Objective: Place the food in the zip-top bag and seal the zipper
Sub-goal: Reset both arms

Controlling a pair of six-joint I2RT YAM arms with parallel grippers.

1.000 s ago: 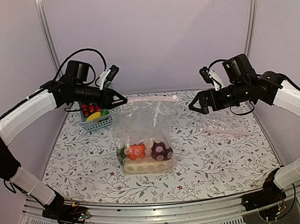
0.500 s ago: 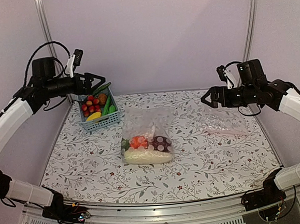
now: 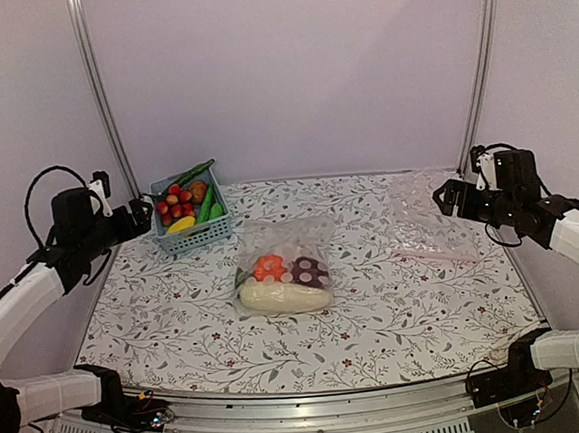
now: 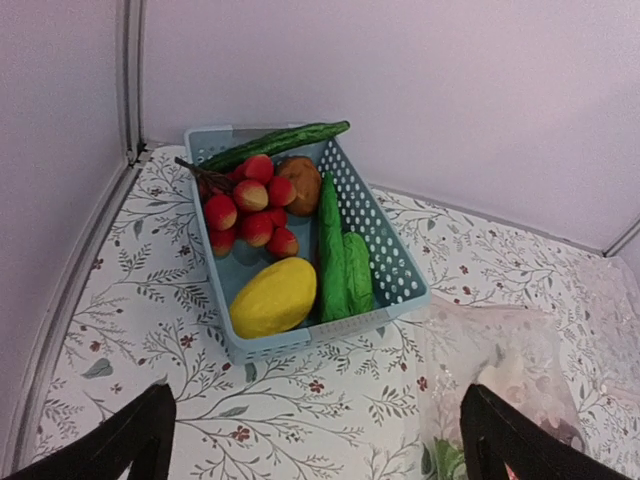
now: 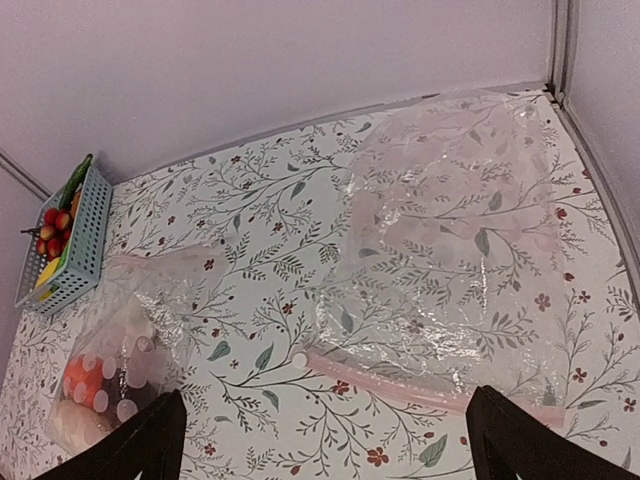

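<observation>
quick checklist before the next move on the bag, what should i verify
1. cream vegetable, orange piece and maroon piece inside the zip-top bag: ok
2. zipper pressed shut along the mouth: cannot tell, strip too faint
3. left gripper open, empty: ok
4. right gripper open, empty: ok
5. zip-top bag apart from the second bag: ok
6. zip-top bag apart from the basket: cannot tell, corners very close
</observation>
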